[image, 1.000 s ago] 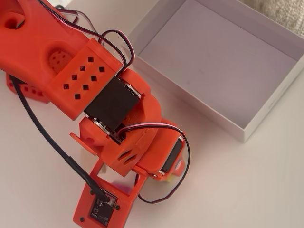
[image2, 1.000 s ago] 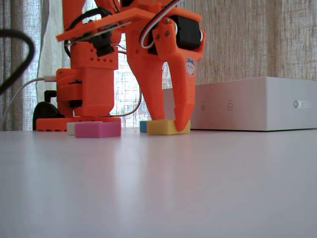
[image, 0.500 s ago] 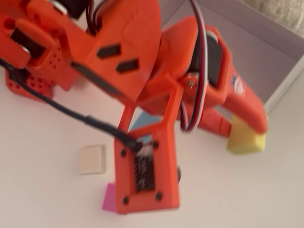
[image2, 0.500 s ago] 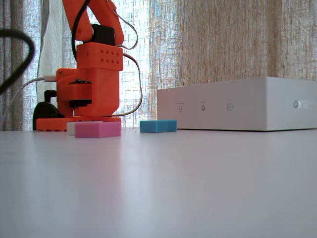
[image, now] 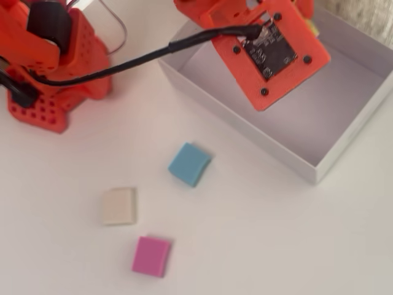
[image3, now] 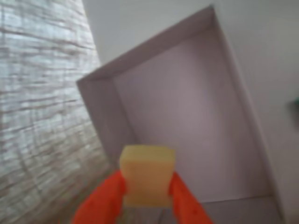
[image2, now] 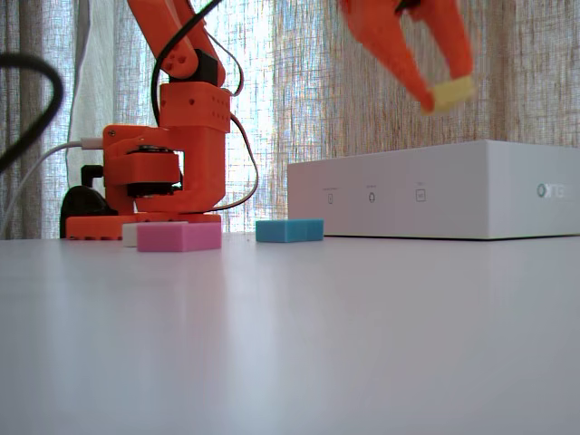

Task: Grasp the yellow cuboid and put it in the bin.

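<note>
The orange two-finger end effector [image2: 439, 98] is clamped on the small matte yellow cuboid [image3: 147, 181], which sits pinched between the two orange fingertips [image3: 183, 196]. In the fixed view the cuboid [image2: 452, 92] is held in the air at the tip of the end effector, well clear of the desk and above the top edge of the large shallow white cardboard bin [image2: 435, 190].

In the wrist view the open bin [image3: 187, 116] lies directly below and ahead of the end effector — its pale greyish floor fills most of the frame, and one inner corner shows up and to the left of the held cuboid. The picture is blurred, so finer detail cannot be read.

In the overhead view the orange plate carrying a black circuit board [image: 270, 49] covers the end effector, which hangs over the inner area of the bin [image: 344, 138]. Only a sliver of yellow shows at the plate's upper right edge.

Three other blocks lie on the white desk [image: 258, 246], all outside the bin and well apart from the end effector:
- a flat blue square block [image: 189, 163], the closest of the three, near the bin's long wall;
- a flat cream-white block [image: 118, 206], further out;
- a flat pink block [image: 151, 255], furthest away, just beyond the cream-white one.

The orange arm base [image: 49, 61] stands on the desk to the left of the bin in the overhead view — a black cable [image: 123, 63] runs from it toward the circuit board plate.
</note>
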Motion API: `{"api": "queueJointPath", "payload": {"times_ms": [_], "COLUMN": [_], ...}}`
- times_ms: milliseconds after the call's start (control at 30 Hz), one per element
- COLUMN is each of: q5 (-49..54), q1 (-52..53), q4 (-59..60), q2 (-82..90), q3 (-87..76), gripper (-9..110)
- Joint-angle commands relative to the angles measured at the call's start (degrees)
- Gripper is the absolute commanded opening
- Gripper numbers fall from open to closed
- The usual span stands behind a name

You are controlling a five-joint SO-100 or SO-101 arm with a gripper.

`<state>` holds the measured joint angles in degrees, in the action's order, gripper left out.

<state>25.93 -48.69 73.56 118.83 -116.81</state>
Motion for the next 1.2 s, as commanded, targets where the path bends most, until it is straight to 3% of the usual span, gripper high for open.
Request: {"api": "queueJointPath", "payload": {"times_ms": [0, 100, 233, 333, 567, 900, 1033, 1167], "q5": [0.6, 0.5, 0.5, 0.4, 0.6, 0.2, -0.5, -0.5], "q1": [-0.9, -1.1, -1.2, -1.5, 4.5, 30.8, 37.9, 41.3], "q4": [-2.5, -6.7, -13.7, -17.9, -32.3, -61.8, -62.6, -51.1], "q2": [1.9, 2.3, 4.1, 4.4, 10.1, 22.8, 33.6, 48.1], "q3": [-4.8, -9.9, -14.3, -14.8, -13.2, -17.7, -26.8, -36.6], "gripper": [-4, 3, 23, 32, 32, 26, 25, 25]}}
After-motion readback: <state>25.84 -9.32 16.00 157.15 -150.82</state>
